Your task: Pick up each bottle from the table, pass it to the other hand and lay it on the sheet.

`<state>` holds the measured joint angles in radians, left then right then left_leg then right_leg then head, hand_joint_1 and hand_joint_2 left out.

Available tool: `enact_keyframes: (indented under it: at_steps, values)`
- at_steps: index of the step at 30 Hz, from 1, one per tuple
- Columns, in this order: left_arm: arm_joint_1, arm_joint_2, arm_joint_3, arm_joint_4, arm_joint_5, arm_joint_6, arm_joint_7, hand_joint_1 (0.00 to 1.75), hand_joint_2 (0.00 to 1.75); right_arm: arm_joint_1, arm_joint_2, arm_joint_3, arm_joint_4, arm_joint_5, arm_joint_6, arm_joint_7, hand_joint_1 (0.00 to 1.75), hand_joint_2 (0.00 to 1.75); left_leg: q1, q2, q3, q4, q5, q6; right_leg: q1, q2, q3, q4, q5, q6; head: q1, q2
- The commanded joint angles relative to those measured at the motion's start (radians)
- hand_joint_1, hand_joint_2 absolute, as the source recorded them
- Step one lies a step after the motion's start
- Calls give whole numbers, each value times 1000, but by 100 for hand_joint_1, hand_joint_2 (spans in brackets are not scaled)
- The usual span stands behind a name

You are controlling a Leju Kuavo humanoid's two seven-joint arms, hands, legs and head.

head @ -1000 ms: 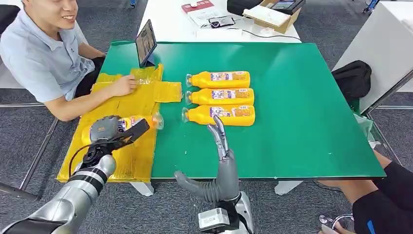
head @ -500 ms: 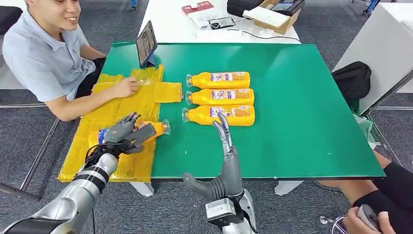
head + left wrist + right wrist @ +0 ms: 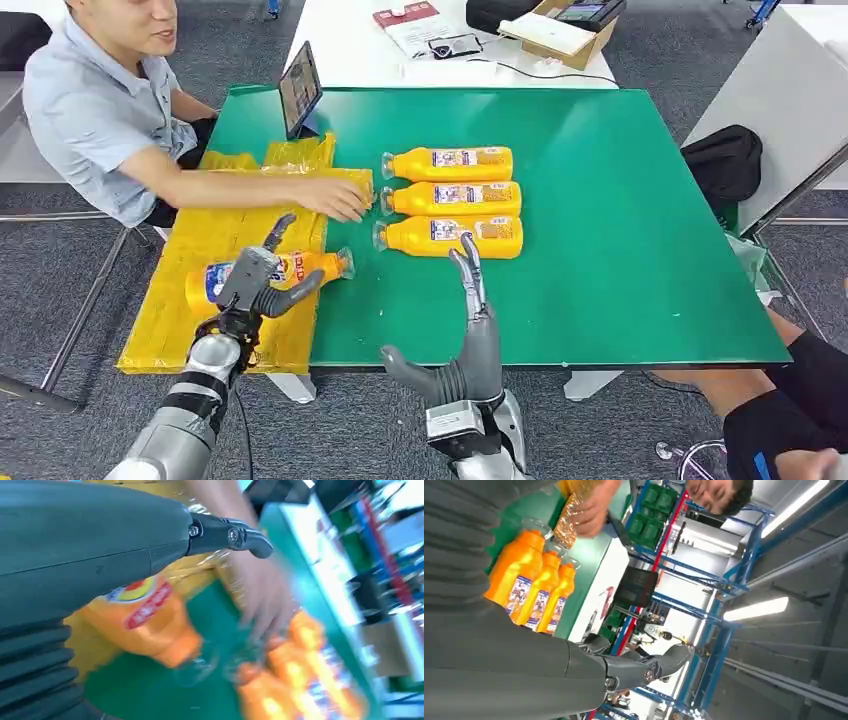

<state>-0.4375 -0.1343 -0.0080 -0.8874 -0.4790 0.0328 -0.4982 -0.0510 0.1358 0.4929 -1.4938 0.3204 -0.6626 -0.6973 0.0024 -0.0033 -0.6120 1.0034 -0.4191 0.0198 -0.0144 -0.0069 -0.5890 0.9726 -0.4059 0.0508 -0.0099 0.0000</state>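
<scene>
**Orange bottle down on the sheet, left hand let go**

Orange and lying on its side, the bottle (image 3: 275,272) rests on the yellow sheet (image 3: 190,320) at the counter's (image 3: 620,280) left edge, its clear cap poking past the sheet onto the green top. A second ago the left hand (image 3: 262,282) was wrapped round it; half a second ago the fingers were loosening; now they are spread apart with nothing in their grip, the hand hovering just over the bottle's near side. The left wrist view shows the bottle under that hand's thumb, too blurred to tell whether they touch.

Three more bottles (image 3: 450,198) lie side by side in a row near the counter's middle, caps toward the sheet, where they lay before. The right hand (image 3: 470,310) stands at the near edge, fingers straight and apart, holding nothing, its fingertips high above the counter; it has edged a little to the right across the three pictures.

At the left edge, a person's hand (image 3: 335,197), which lay on the sheet's far part earlier, has reached along the sheet to the caps of the row. A tablet (image 3: 299,88) stands near the far left corner.
</scene>
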Motion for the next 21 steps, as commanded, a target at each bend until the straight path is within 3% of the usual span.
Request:
enact_keyframes:
  at_steps: [1,2,3,4,6,9,13,21]
  values:
    - [107,-59,19,-359,446,-49,-8,0,175,-61,-43,-50,93,115,4,-1,0,175,1,3,4,1,-3,-1,1,3,4,0,-2,-2,0,0]
    - [147,-60,17,-427,558,-65,-1,0,175,-78,-71,-82,119,212,69,79,0,175,1,2,1,0,-2,0,1,2,1,-1,0,-1,0,0]
    - [165,-49,1,-453,574,-58,7,0,175,-79,-68,-111,128,214,92,65,0,175,1,2,3,0,-2,0,1,3,2,-1,-1,-1,0,0]
    - [208,-56,20,-502,674,-88,5,0,175,-109,-127,-111,183,338,170,194,0,175,0,2,1,0,-1,0,0,2,1,-1,0,-1,0,0]
    - [244,-51,22,-540,713,-103,8,0,175,-129,-141,-153,238,325,199,157,0,175,0,3,2,-1,-1,0,0,3,2,-2,0,-1,0,0]
    - [290,-70,38,-597,773,-62,25,0,175,-200,-169,-227,368,392,265,238,0,175,0,3,3,-1,-2,0,0,3,3,-2,0,-1,0,0]
    - [331,-56,-14,-651,479,204,-100,0,175,-294,-203,-265,519,463,304,275,0,175,-1,2,1,0,-1,0,-1,2,2,-1,0,-1,0,0]
    - [342,-42,-110,-655,272,326,-109,0,175,-377,-194,-261,673,526,316,315,0,175,0,1,2,0,-2,-1,0,2,2,-1,0,-1,0,0]
